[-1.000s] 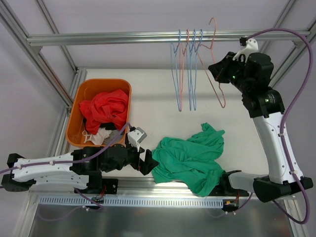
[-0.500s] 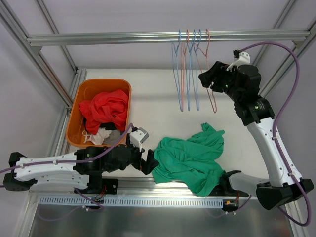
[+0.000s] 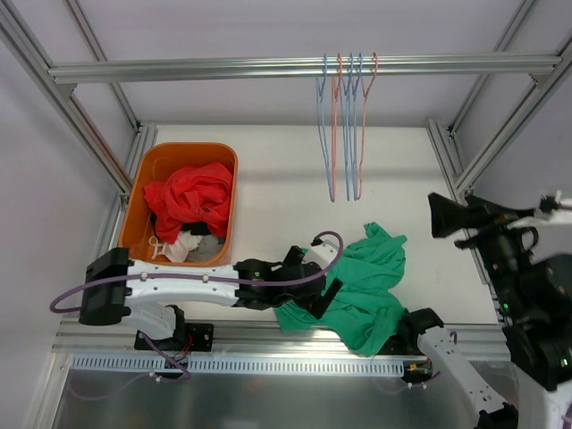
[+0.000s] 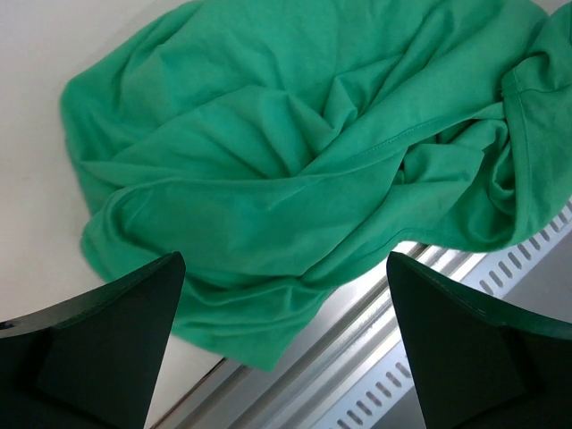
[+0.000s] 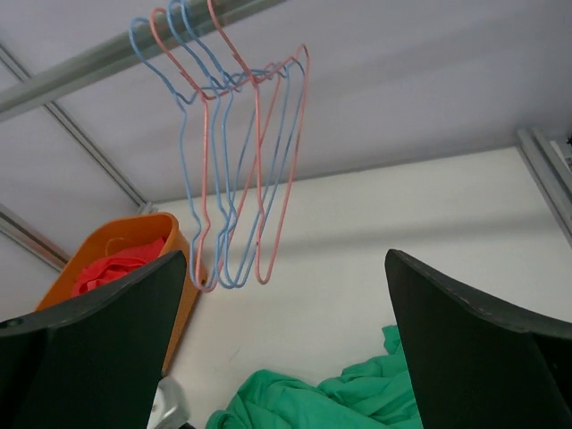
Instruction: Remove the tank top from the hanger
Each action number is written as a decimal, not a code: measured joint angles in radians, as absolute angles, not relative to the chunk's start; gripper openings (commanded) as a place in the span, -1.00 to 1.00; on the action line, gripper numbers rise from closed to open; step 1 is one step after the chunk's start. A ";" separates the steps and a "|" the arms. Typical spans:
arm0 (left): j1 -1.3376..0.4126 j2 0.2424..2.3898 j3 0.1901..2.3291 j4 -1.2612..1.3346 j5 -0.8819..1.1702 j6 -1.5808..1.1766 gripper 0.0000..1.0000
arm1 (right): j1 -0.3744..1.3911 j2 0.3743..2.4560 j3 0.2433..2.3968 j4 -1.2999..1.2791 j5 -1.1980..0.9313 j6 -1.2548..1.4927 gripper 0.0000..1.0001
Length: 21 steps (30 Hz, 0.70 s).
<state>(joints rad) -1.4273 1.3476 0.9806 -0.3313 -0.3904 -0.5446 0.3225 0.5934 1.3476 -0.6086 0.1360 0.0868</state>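
Note:
The green tank top (image 3: 353,286) lies crumpled on the table near the front edge, off any hanger; it fills the left wrist view (image 4: 295,161). Several pink and blue wire hangers (image 3: 344,125) hang bare on the rail, the rightmost a pink hanger (image 5: 284,161). My left gripper (image 3: 326,290) hovers over the tank top's left part, open (image 4: 284,261), with nothing between its fingers. My right gripper (image 3: 442,214) stands open at the right side, well away from the hangers (image 5: 286,259), holding nothing.
An orange bin (image 3: 192,147) with red and white clothes stands at the left. The metal rail (image 3: 223,68) spans the back, with slanted frame posts at both sides. The tank top's hem overhangs the slotted metal front edge (image 4: 429,295).
My right gripper opened, let go of the pink hanger and drew back to the near right. The hanger swung in with the others. My left arm reached right over the tank top.

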 measured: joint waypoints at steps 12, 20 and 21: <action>-1.375 1.842 1.284 -0.238 -0.273 -0.472 0.97 | 0.322 0.309 1.353 -0.854 -0.020 0.031 0.99; -1.335 2.042 1.424 -0.211 -0.238 -0.448 0.97 | 0.322 0.258 1.380 -0.948 -0.110 0.003 0.99; -1.335 2.070 1.430 -0.205 -0.236 -0.451 0.97 | 0.323 0.255 1.380 -0.953 -0.123 0.003 0.99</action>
